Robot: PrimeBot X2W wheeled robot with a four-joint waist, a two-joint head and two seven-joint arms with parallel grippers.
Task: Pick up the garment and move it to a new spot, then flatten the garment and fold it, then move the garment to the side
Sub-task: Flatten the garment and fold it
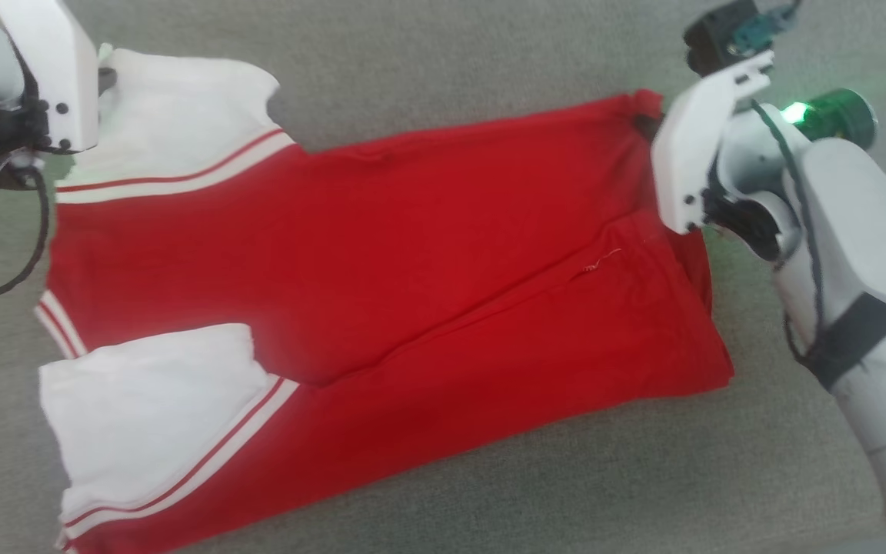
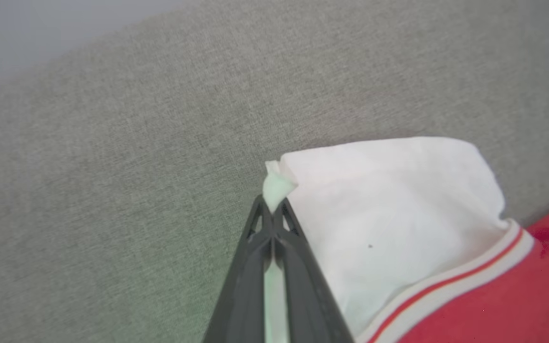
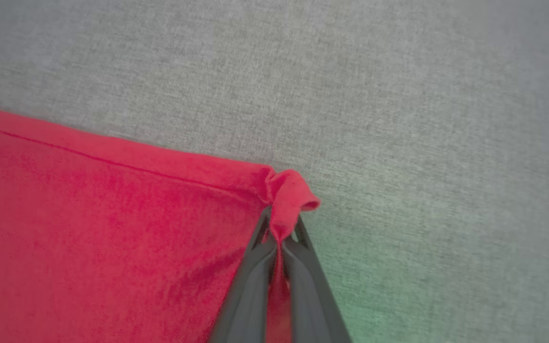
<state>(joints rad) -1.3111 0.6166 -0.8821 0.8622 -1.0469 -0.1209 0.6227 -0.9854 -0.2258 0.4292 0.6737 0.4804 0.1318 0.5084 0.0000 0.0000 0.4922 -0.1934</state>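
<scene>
The garment, red with white sleeves and striped trim, lies spread on the grey fabric surface, its plain side up. My left gripper is shut on the corner of the far white sleeve, a tuft of white cloth pinched between its fingertips. My right gripper is shut on the far red hem corner, which bunches up between the dark fingers. In the head view the left wrist sits at the top left and the right wrist at the top right, each over its corner.
Grey woven surface surrounds the garment on all sides, with room beyond the far edge and to the right. A green light glows on the right arm. A black cable hangs from the left wrist.
</scene>
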